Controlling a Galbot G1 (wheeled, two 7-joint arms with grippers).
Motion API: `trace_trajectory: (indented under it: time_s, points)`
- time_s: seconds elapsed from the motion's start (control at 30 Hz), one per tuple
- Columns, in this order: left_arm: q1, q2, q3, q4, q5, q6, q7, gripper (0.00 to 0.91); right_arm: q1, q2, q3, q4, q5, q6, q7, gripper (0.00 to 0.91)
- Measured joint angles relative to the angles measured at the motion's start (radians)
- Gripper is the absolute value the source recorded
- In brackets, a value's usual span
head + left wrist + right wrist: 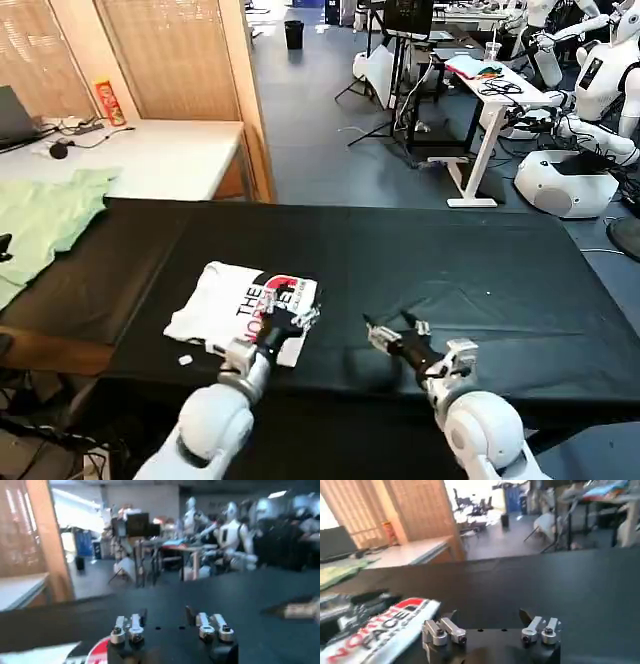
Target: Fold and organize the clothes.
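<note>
Folded T-shirt (240, 305) on table (480, 270); left gripper (295, 322) wide over its edge, right gripper (392, 330) wide, apart; risk: snagging cloth, undoing fold.

Open right gripper (489, 616) over black table (560, 585), near printed T-shirt (385, 627)

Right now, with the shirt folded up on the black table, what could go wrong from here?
The left gripper sits open over the right edge of the folded T-shirt; pulling back could snag and unfold it. The shirt lies near the front edge of the table, so a nudge may drag it off. The right gripper, open over bare cloth, could collide with the left if both close in.
</note>
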Motion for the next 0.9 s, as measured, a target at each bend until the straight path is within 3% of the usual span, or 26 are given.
trace_trajectory:
  time_s: [0.2,0.33,0.37,0.4,0.47,0.5,0.57,0.6,0.63,0.9]
  points:
    - [0.026,0.065,-0.070,-0.051,-0.009,-0.014,-0.007,0.878,0.105,0.040,-0.110,-0.099,0.084,-0.031,0.015,0.878]
    - [0.071,0.084,-0.119,-0.082,-0.007,-0.017,-0.012,0.878,0.182,0.079,-0.176,-0.189,0.096,-0.036,0.019,0.868]
    - [0.083,0.085,-0.130,-0.088,-0.009,-0.020,-0.013,0.878,0.198,0.087,-0.189,-0.210,0.096,-0.037,0.026,0.829]
    - [0.097,0.085,-0.145,-0.095,-0.010,-0.022,-0.015,0.878,0.214,0.097,-0.203,-0.232,0.095,-0.039,0.039,0.731]
    - [0.121,0.085,-0.168,-0.106,-0.011,-0.029,-0.015,0.878,0.244,0.115,-0.225,-0.271,0.098,-0.043,0.047,0.673]
    - [0.133,0.085,-0.179,-0.112,-0.010,-0.032,-0.015,0.878,0.257,0.123,-0.234,-0.288,0.099,-0.043,0.047,0.595]
    - [0.153,0.080,-0.199,-0.123,-0.008,-0.037,-0.016,0.878,0.278,0.138,-0.248,-0.318,0.105,-0.043,0.046,0.419]
    - [0.166,0.077,-0.212,-0.129,-0.008,-0.039,-0.016,0.878,0.288,0.145,-0.255,-0.331,0.105,-0.043,0.046,0.215]
    - [0.177,0.074,-0.221,-0.135,-0.007,-0.042,-0.016,0.878,0.294,0.150,-0.260,-0.341,0.106,-0.043,0.045,0.088]
    - [0.247,0.058,-0.286,-0.163,0.000,-0.064,-0.016,0.878,0.296,0.137,-0.248,-0.349,0.103,-0.035,0.030,0.029]
